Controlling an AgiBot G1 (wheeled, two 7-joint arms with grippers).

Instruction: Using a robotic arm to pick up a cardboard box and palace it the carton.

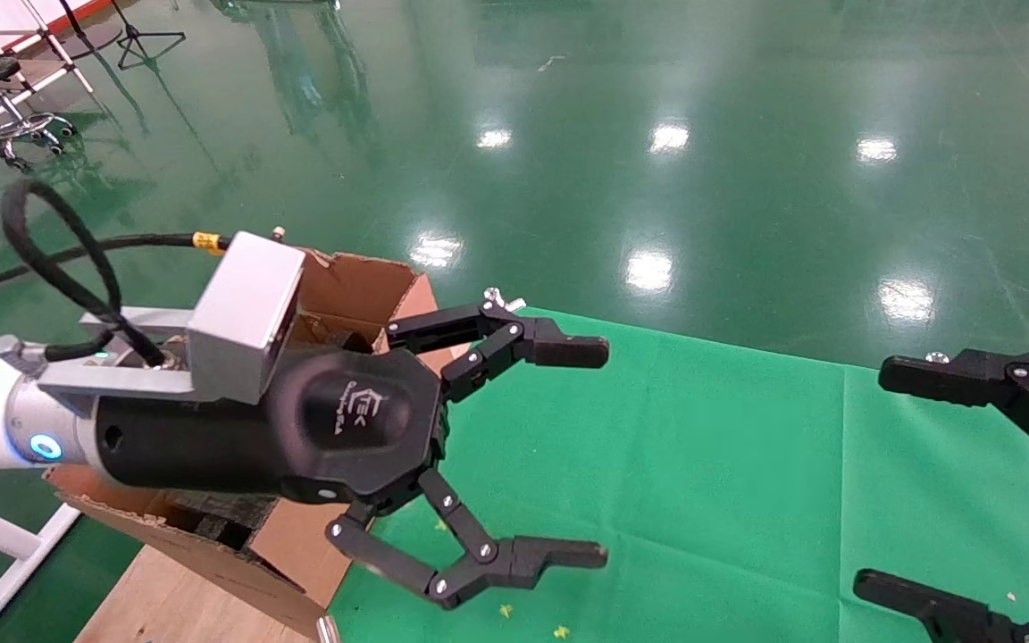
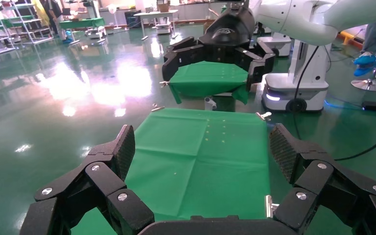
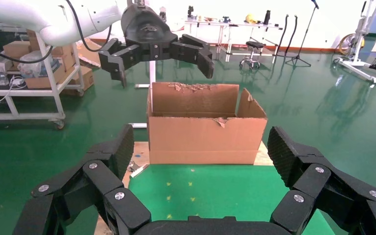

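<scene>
Brown carton (image 3: 206, 126) lies long-side toward me, mouth up; my left gripper (image 1: 581, 454) hovers spread, empty; right gripper (image 1: 881, 478) spread too.

Left tool (image 1: 606, 454) clear of carton (image 3: 205, 129); green cloth (image 1: 702, 464) bare.

The carton (image 3: 203, 139) is plain brown cardboard with paler torn edges, and it stands at the edge of a bright green cloth (image 1: 657, 464) with small yellow marks; the floor (image 1: 657, 134) around is a darker, glossy green with white light spots. The left gripper (image 1: 581, 455) is black with silver screws and a white logo on its body, behind it a silver wrist with a blue light and a white sleeve. The right gripper (image 1: 894, 478) is all black with the same silver screws.
</scene>
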